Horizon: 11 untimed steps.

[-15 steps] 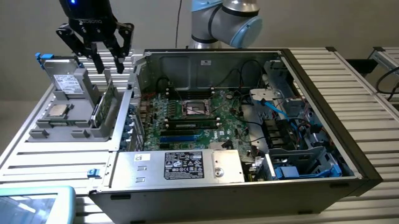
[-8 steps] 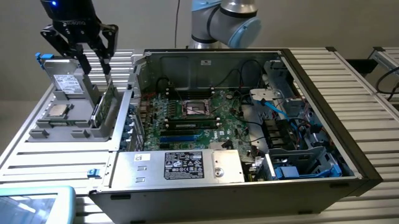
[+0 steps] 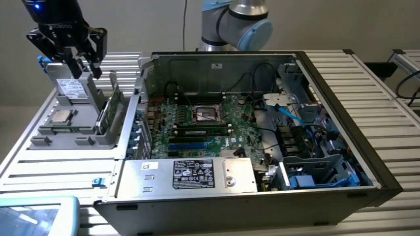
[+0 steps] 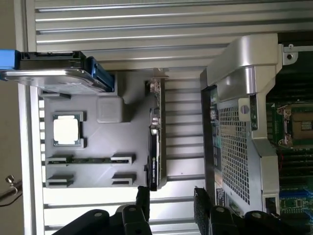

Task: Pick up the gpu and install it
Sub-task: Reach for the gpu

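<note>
The gpu (image 4: pixel 155 142) stands on edge in the grey holder tray (image 3: pixel 66 132), below the pincer (image 3: pixel 87 72). It sits nearer one finger than the middle of the gap. Judging by that offset, a straight drop could land that finger on the card's top edge, tipping the card or scraping its cooler. The hard drive (image 3: pixel 71 88) just below the pincer and the computer case (image 4: pixel 234 142) off to the other side leave little room for a sideways correction. The pincer's fingers stand wide apart, holding and touching nothing.
</note>
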{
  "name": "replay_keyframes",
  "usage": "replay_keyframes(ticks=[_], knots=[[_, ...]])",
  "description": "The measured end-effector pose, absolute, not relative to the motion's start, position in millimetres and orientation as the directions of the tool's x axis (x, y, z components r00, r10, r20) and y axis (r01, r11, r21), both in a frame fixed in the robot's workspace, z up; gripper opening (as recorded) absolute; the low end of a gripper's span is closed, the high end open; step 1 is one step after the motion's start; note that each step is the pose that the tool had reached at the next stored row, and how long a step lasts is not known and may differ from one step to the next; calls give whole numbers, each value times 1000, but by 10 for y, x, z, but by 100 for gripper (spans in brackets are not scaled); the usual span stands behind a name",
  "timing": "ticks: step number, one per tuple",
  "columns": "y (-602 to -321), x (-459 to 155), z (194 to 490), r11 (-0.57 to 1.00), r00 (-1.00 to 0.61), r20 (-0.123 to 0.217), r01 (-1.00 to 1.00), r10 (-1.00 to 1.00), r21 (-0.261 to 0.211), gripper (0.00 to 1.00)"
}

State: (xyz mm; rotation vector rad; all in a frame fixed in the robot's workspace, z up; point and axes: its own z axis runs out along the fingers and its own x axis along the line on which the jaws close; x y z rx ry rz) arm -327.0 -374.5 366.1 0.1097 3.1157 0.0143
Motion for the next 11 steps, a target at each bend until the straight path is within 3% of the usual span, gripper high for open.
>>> replay_keyframes(ticks=[11], knots=[[-3607, -3472, 3600, 997, -997, -24, 70, 70, 10, 49]])
